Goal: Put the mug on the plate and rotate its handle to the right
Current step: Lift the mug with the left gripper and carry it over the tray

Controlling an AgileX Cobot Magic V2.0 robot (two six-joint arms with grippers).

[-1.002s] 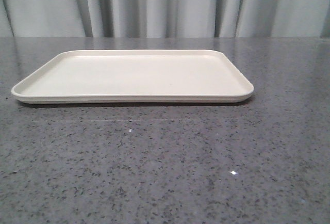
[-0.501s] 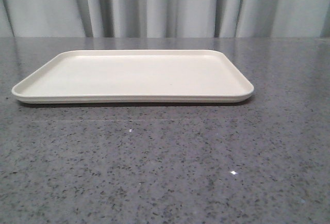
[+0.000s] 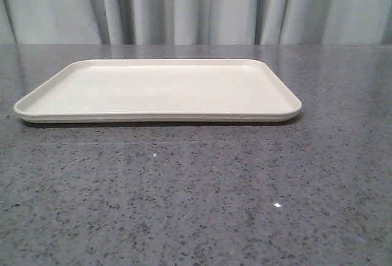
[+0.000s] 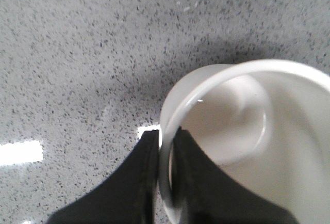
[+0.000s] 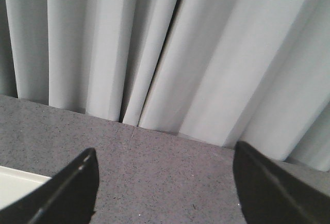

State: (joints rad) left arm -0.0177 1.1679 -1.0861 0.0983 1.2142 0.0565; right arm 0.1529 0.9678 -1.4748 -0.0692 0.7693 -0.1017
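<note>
The cream-white plate [image 3: 159, 91] lies flat on the grey speckled table in the front view, with nothing on it. Neither arm nor the mug shows there. In the left wrist view my left gripper [image 4: 166, 146] is shut on the rolled rim of the white mug [image 4: 247, 126]: one finger outside the wall, one inside. The mug hangs above the table, its shadow beneath it. Its handle and face print are hidden. In the right wrist view my right gripper [image 5: 164, 182] is open and empty above the table, a corner of the plate [image 5: 15, 188] beside it.
Grey pleated curtains [image 3: 196, 5] hang behind the table's far edge and fill the upper part of the right wrist view [image 5: 170, 53]. The speckled tabletop [image 3: 196, 205] stretches in front of the plate.
</note>
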